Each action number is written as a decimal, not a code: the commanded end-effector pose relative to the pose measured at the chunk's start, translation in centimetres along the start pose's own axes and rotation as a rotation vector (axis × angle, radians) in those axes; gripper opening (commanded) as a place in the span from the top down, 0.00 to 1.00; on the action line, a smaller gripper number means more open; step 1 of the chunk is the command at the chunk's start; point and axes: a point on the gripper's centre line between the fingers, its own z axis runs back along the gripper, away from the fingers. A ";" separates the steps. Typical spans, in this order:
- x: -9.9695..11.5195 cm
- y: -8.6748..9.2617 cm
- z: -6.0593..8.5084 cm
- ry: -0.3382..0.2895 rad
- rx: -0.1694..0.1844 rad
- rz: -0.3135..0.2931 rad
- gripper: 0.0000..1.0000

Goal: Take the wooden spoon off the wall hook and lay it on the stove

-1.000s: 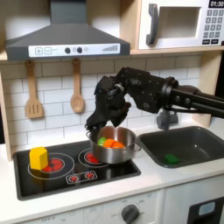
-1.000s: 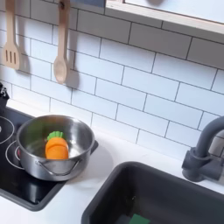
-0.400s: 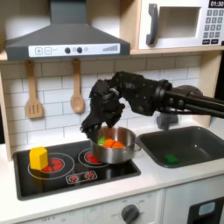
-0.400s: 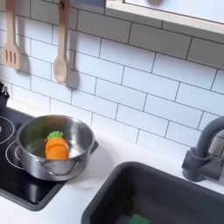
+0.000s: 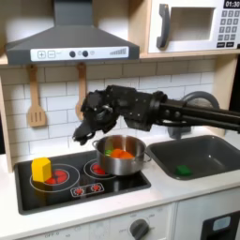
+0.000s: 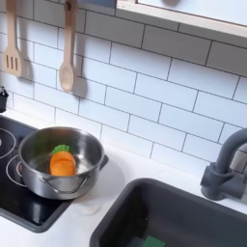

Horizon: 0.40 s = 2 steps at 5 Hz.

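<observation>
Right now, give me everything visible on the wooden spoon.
The light-brown wooden spoon hangs upright on the white tiled wall, slim straight handle up, solid oval bowl down, looking plain and unpainted. In the second exterior view it hangs to the right of a slotted wooden spatula, above the steel pot; its top runs out of the picture. In the first exterior view the black gripper sits in front of its bowl, leaving the handle showing; contact cannot be told.

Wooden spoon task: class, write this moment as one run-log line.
pincer: near wall, state unclear | wooden spoon: on hook | stove: no spoon | pot: on burner
</observation>
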 end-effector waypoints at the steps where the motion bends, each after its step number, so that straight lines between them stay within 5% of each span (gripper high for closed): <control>1: 2.8 1.3 -1.5 -0.248 -0.182 -0.147 0.00; 2: 3.8 1.4 -1.9 -0.338 -0.219 -0.208 0.00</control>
